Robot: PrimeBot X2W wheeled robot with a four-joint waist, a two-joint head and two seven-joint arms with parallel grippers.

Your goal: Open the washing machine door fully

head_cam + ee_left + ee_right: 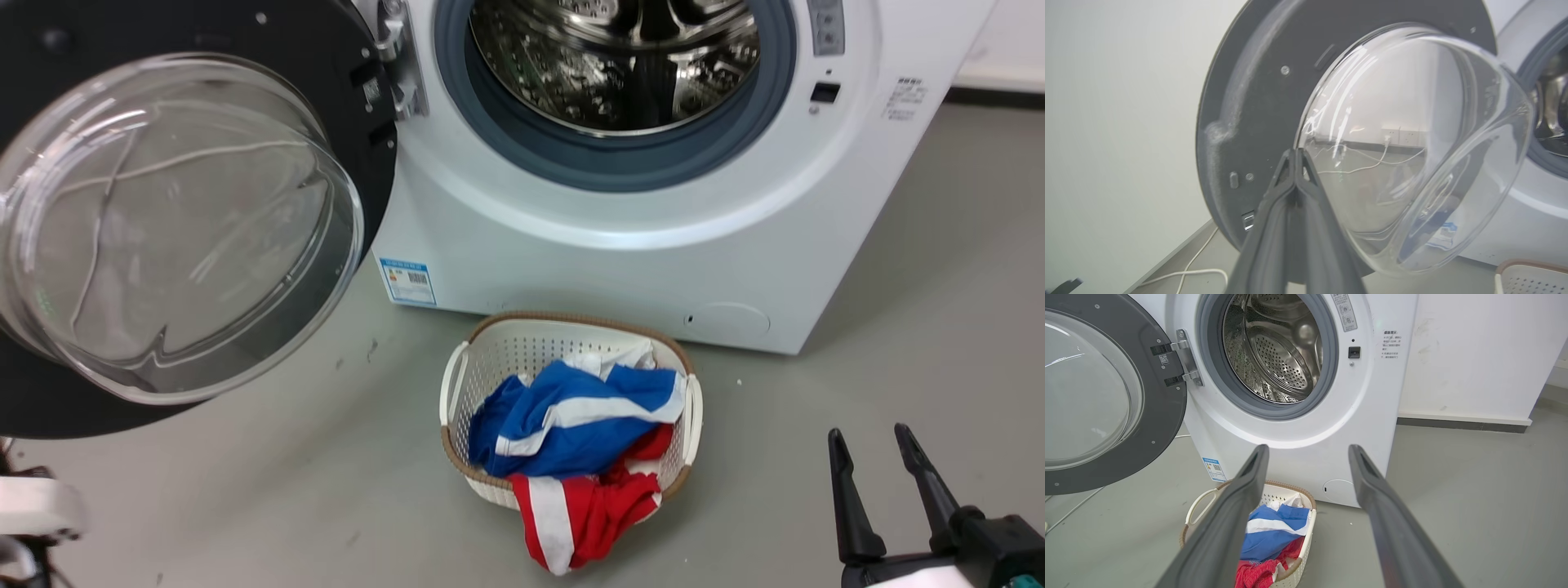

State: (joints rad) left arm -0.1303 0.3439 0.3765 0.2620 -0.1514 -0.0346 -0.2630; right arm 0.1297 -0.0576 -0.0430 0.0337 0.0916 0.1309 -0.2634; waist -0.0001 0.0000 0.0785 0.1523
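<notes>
Left fingers (1278,200) pressed together by the big round glossy black door (1257,102), contact unclear; right fingers (1233,514) spread, empty. One door, partly cropped.

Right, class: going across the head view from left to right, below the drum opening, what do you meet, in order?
washing machine door → small blue label → white laundry basket → round flap → right tool, open
</notes>
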